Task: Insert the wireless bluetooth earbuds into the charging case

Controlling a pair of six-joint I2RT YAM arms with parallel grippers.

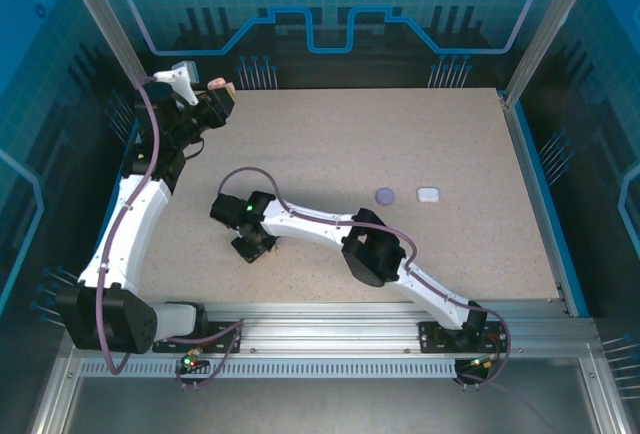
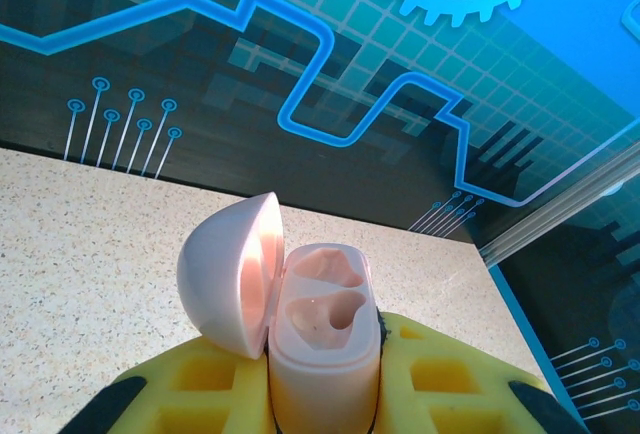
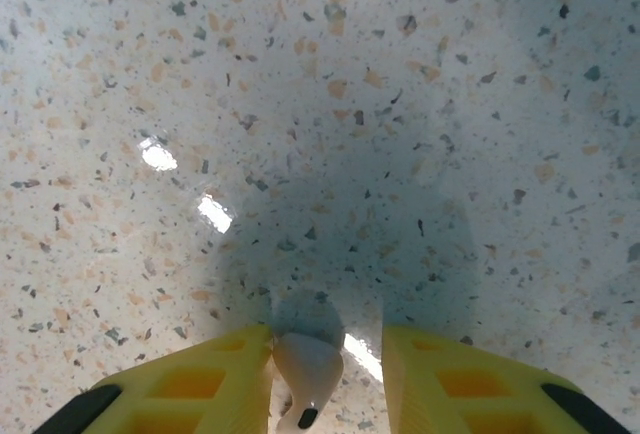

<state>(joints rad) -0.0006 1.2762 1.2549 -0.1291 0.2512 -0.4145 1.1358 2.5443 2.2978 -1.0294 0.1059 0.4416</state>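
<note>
Left gripper [image 2: 325, 399], at the table's [image 3: 400, 104] far-left corner, clamped on the pink charging case [image 2: 325, 349], lid open; right gripper [image 3: 328, 346] low over the table, jaws apart around a white earbud [image 3: 305, 366] lying against one finger.

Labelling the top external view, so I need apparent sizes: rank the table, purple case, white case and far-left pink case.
1. table
2. purple case and white case: look alike, unranked
pink case: partly hidden and held up nearer the camera, so unsure.
</note>
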